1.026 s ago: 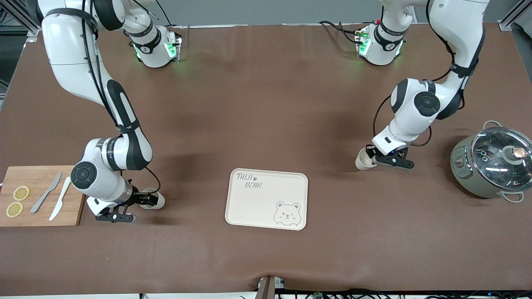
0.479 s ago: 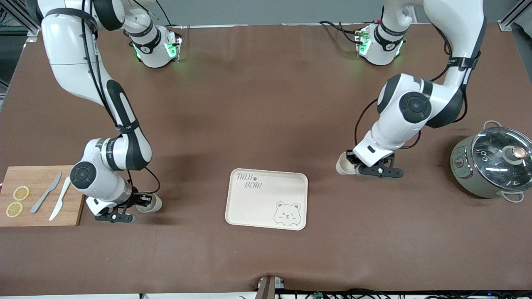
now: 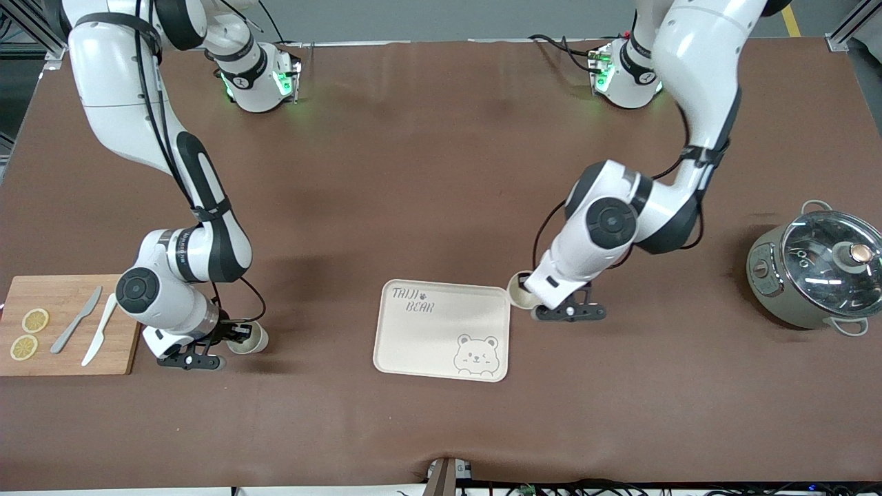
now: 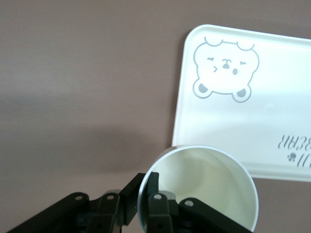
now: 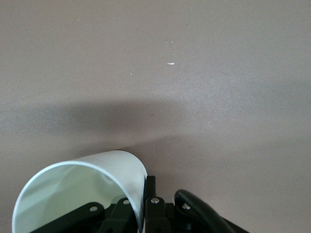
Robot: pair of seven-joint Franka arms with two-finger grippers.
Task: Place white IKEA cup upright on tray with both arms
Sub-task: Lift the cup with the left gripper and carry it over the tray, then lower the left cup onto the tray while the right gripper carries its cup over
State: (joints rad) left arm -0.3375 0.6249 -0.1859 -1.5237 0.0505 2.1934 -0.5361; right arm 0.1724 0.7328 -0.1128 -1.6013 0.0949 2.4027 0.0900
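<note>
Left gripper [image 3: 529, 293] pinching white plastic cup [image 3: 518, 291] at cream rectangular bear-printed tray [image 3: 413, 337] rim: advise centring, levelling before release; right gripper [image 3: 238, 335] pinching second white cup [image 3: 251, 338], waiting.

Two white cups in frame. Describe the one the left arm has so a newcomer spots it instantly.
Start at the cream tray with the bear drawing, mid-table. At its corner toward the left arm's end, farther from the front camera, the left gripper holds a white cup by its rim, tilted, mouth toward the tray. The other cup, in the right gripper, sits by the wooden cutting board.
</note>
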